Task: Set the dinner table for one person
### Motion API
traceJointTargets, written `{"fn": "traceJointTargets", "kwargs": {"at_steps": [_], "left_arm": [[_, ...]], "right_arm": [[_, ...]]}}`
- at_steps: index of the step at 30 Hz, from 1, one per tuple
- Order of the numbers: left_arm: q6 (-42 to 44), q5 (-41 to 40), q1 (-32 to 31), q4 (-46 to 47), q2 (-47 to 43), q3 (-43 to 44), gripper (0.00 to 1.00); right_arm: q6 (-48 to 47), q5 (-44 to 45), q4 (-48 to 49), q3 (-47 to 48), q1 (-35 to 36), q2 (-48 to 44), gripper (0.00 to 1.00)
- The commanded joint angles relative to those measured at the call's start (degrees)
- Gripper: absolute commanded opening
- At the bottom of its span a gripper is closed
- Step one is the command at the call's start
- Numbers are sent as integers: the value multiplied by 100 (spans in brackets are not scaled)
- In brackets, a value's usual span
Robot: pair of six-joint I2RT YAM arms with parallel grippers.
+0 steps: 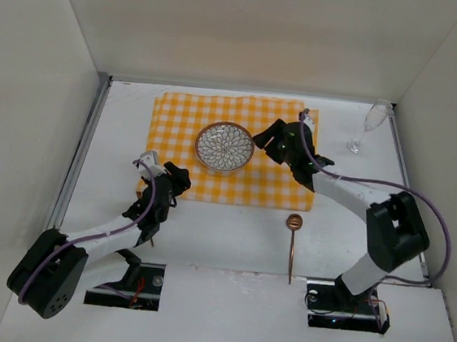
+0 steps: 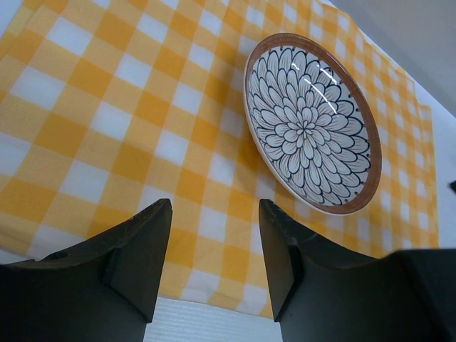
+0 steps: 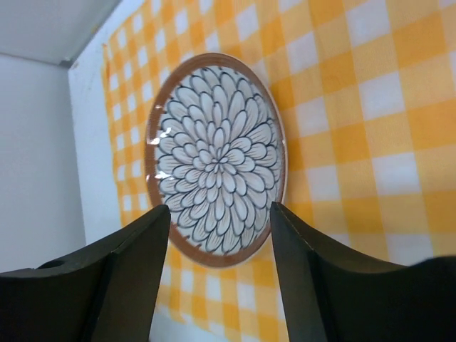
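A flower-patterned plate [image 1: 224, 148] with a brown rim lies on a yellow-and-white checked cloth [image 1: 180, 125] on the white dinner table [image 1: 230, 228]. The plate also shows in the left wrist view [image 2: 310, 132] and the right wrist view [image 3: 214, 189]. My left gripper [image 1: 180, 176] is open and empty over the cloth's near left edge. My right gripper [image 1: 263, 140] is open and empty just right of the plate. A copper spoon [image 1: 292, 243] lies on the table near the front. A clear stemmed glass [image 1: 369, 125] stands at the far right.
White walls border the table on the left, back and right. The right arm's cable [image 1: 422, 199] loops over the right side of the table.
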Motion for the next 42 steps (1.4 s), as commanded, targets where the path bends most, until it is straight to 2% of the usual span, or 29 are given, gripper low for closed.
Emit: {"fn": "traceJointTargets", "kwargs": {"at_steps": [1, 3, 4, 7, 9, 12, 15, 20, 25, 33, 42], "left_arm": [[-61, -149, 16, 188, -182, -85, 50], [-88, -132, 51, 171, -130, -76, 50], [-123, -105, 51, 162, -103, -67, 50], [-114, -122, 8, 188, -16, -24, 51], [-140, -97, 34, 162, 11, -6, 51], [-167, -70, 51, 162, -59, -50, 52], [-132, -87, 25, 162, -16, -32, 52], [-149, -79, -10, 153, 55, -6, 52], [-167, -61, -36, 162, 125, 21, 52], [-167, -8, -2, 153, 196, 47, 52], [-193, 18, -19, 179, 196, 47, 53]], "right_arm": [[-973, 260, -629, 5, -13, -927, 65], [-1536, 356, -1174, 145, -48, -1402, 62], [-1843, 478, -1428, 250, -66, -1648, 57], [-2600, 1276, -2158, 715, -364, -2299, 33], [-2934, 1813, -2676, 1163, -802, -2484, 19], [-3321, 2376, -3284, 1909, -1549, -2293, 12], [-3612, 2729, -3513, 2543, -2138, -1810, 13], [-3692, 3116, -3602, 3168, -2833, -1255, 23], [-3666, 2617, -3777, 3774, -3440, -649, 34], [-3358, 1922, -4129, 4373, -3792, 19, 38], [-3112, 1315, -3874, 4109, -3995, 231, 38]]}}
